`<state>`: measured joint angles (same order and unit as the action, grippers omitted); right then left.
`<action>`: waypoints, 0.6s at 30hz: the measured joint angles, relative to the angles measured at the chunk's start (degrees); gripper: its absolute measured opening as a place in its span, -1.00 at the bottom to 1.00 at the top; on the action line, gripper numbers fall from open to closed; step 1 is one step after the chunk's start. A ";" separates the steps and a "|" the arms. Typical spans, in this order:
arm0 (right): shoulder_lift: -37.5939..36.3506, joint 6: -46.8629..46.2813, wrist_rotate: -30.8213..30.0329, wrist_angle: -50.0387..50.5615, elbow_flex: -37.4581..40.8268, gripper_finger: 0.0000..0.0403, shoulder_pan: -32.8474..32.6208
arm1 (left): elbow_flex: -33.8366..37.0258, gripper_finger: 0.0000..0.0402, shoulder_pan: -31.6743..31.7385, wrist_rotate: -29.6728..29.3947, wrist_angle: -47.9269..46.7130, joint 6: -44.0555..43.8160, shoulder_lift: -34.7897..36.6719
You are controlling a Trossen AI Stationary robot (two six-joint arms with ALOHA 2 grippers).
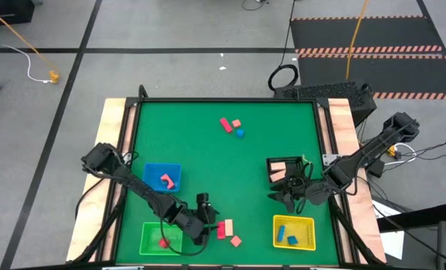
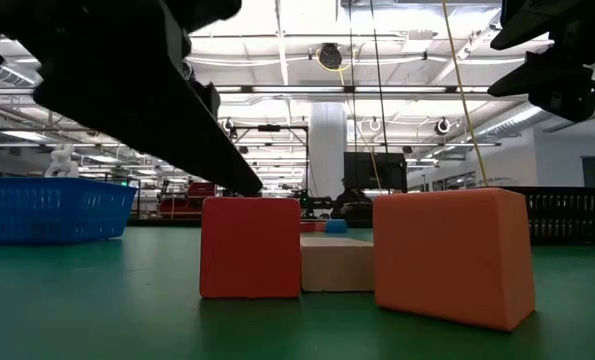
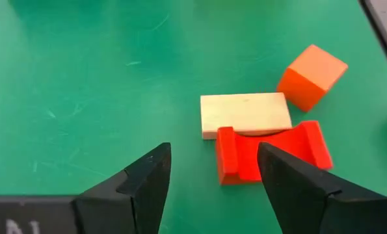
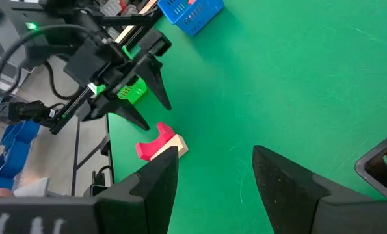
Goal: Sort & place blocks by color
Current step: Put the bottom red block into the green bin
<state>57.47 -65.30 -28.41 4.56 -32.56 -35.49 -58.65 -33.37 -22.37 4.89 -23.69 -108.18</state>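
Note:
Near the table's front edge lie a red arch block (image 3: pixel 271 155), a cream bar (image 3: pixel 245 114) touching it, and a salmon cube (image 3: pixel 310 77); they also show in the high view (image 1: pixel 225 229). My left gripper (image 3: pixel 213 175) is open and empty just left of them, low over the table (image 1: pixel 202 217). My right gripper (image 1: pixel 288 193) is open and empty between the black tray (image 1: pixel 285 169) and the yellow tray (image 1: pixel 294 232). Three more blocks (image 1: pixel 231 125) lie at the far middle.
A blue tray (image 1: pixel 163 177) holds a pink piece, a green tray (image 1: pixel 160 238) holds a red piece, the yellow tray holds blue pieces, the black tray holds cream pieces. Open green mat (image 1: pixel 223 172) lies in the middle.

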 joint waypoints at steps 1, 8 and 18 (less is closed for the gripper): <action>0.00 0.00 0.00 0.00 0.00 -0.07 -0.01 | 0.00 0.14 0.01 -0.02 0.81 -0.10 -0.44; 0.00 0.00 0.00 0.01 0.00 -0.07 0.01 | 0.00 0.13 0.51 0.78 6.37 -0.82 -4.18; 0.00 0.00 0.01 0.00 0.00 -0.07 -0.01 | 0.02 -0.05 0.51 1.38 7.31 -2.31 -5.84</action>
<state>57.47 -65.30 -28.40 4.56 -32.56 -35.51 -58.63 -32.86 -20.99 12.20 -26.00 -114.02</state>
